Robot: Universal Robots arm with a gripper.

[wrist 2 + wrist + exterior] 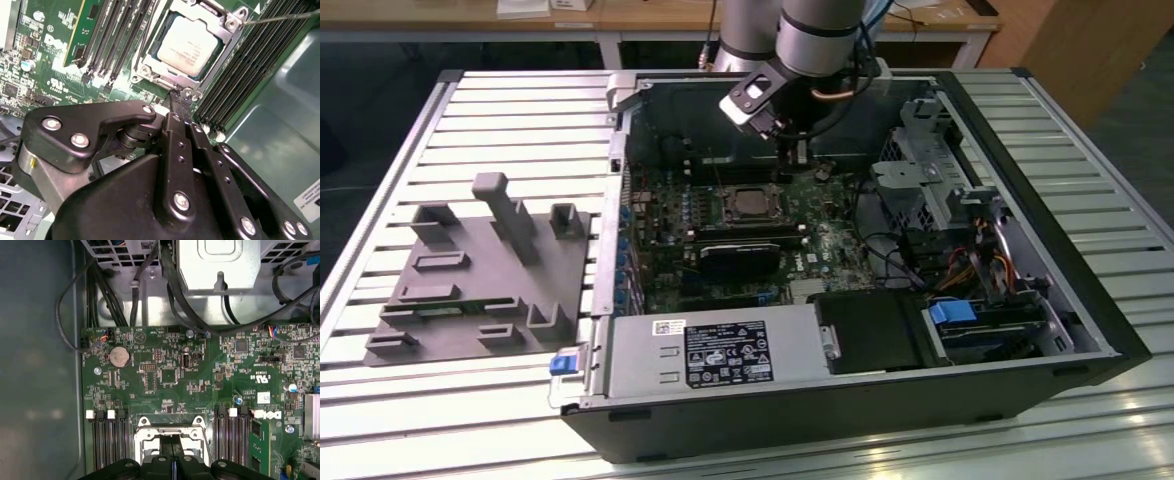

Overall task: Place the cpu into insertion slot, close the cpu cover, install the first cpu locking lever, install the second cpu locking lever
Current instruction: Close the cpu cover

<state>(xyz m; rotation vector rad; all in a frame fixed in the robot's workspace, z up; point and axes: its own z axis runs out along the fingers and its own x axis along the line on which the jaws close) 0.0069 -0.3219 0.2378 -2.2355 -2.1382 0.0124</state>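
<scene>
The cpu (187, 47) lies in the slot (141, 71) and the cover (226, 46) is down flat around it, so the first two steps look done. In the second wrist view the claw (178, 96) has its fingers pressed together, with nothing I can make out between them, and its tip is right at the slot's edge beside a screw (188, 92). One thin lever (280, 17) sticks out sideways from the cover's far corner and looks unlatched, so the locking seems left to do; I cannot tell how the other lever stands.
</scene>
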